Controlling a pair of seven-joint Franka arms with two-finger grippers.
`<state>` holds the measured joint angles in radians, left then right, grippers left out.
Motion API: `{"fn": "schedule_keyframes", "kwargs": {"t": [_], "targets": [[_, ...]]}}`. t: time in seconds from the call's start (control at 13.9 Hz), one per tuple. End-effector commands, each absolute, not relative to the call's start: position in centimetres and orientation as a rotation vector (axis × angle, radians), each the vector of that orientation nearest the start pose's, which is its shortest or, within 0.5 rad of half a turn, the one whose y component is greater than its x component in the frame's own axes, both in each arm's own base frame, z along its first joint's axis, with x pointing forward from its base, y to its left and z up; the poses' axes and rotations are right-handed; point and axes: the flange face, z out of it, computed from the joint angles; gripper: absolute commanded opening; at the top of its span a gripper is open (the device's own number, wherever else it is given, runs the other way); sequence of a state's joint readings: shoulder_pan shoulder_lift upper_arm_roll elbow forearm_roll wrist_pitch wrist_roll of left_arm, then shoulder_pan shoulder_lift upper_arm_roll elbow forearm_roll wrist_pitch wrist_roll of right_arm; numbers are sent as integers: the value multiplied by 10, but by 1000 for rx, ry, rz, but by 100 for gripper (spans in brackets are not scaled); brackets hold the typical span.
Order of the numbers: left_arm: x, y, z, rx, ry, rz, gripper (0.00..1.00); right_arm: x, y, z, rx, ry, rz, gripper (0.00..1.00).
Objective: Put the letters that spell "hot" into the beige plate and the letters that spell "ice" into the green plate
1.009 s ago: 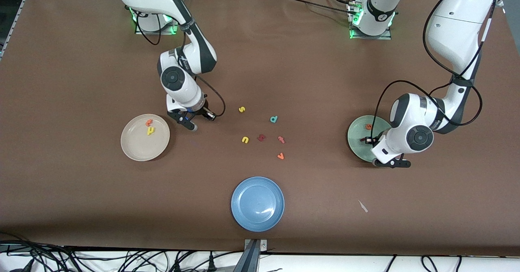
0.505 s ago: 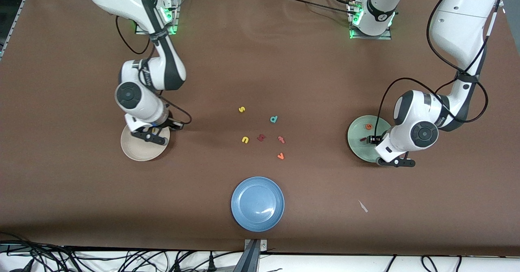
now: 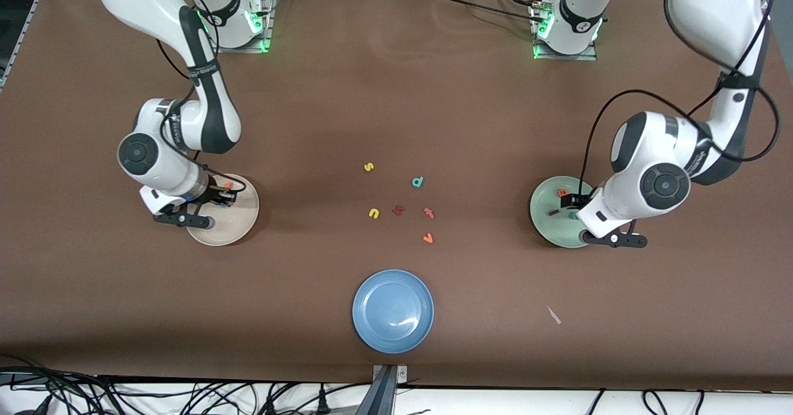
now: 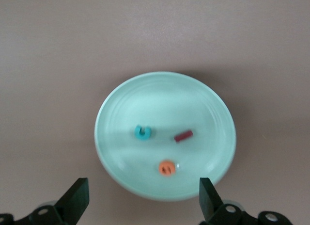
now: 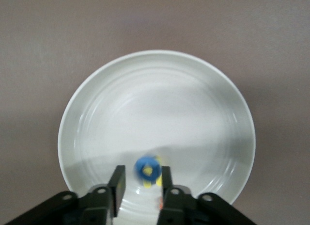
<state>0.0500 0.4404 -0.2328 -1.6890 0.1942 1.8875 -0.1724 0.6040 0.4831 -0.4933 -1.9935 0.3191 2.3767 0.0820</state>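
While both arms hung over their plates, the task stood nearly complete.

Front view: the right gripper (image 3: 186, 220) hovered over the beige plate (image 3: 238, 232) toward the right arm's end of the table, with the orange t (image 3: 228, 186) lying in the plate by its rim. The left gripper (image 3: 613, 240) hovered at the rim of the green plate (image 3: 544, 224) toward the left arm's end. The orange e (image 3: 562, 193) lay inside that plate. At the table's middle lay only spare letters: yellow s (image 3: 368, 167), teal d (image 3: 417, 182), yellow u (image 3: 373, 213), a chunky dark red letter (image 3: 398, 210) and two orange ones (image 3: 428, 225). The blue plate (image 3: 393, 311) sat by the table edge nearest the camera.

Left wrist view: the left gripper (image 4: 143, 205) stood wide open and held nothing. In the green plate (image 4: 193, 89) lay the teal c (image 4: 142, 132), dark red i (image 4: 183, 136) and orange e (image 4: 166, 167), each apart from the others. "Ice" was therefore done.

Right wrist view: the blue o (image 5: 148, 170) appeared blurred at the tip of the right gripper (image 5: 141, 186), over the beige plate (image 5: 155, 99). Whether it was gripped or released could not be told. A yellow patch under it was probably the yellow h (image 5: 147, 184). Judged from this, only the o's release remained.
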Motion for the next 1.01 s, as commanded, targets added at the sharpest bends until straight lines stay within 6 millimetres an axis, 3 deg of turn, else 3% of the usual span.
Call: {"fn": "schedule_keyframes", "kwargs": {"t": [0.0, 0.14, 0.36, 0.58, 0.79, 0.94], "targets": [[628, -104, 397, -2977, 163, 350, 100, 611, 101, 255, -3071, 319, 34, 100], [623, -111, 451, -2976, 172, 293, 100, 617, 109, 267, -3059, 322, 66, 100], [605, -119, 506, -2988, 226, 241, 100, 627, 119, 303, -3025, 393, 208, 100], [582, -101, 559, -3066, 355, 170, 100, 633, 128, 327, -3016, 389, 259, 100], [555, -90, 589, -3048, 438, 129, 100, 631, 132, 333, -3020, 365, 268, 100], [536, -79, 599, -3051, 405, 89, 100, 628, 154, 341, -3027, 315, 264, 100]]}}
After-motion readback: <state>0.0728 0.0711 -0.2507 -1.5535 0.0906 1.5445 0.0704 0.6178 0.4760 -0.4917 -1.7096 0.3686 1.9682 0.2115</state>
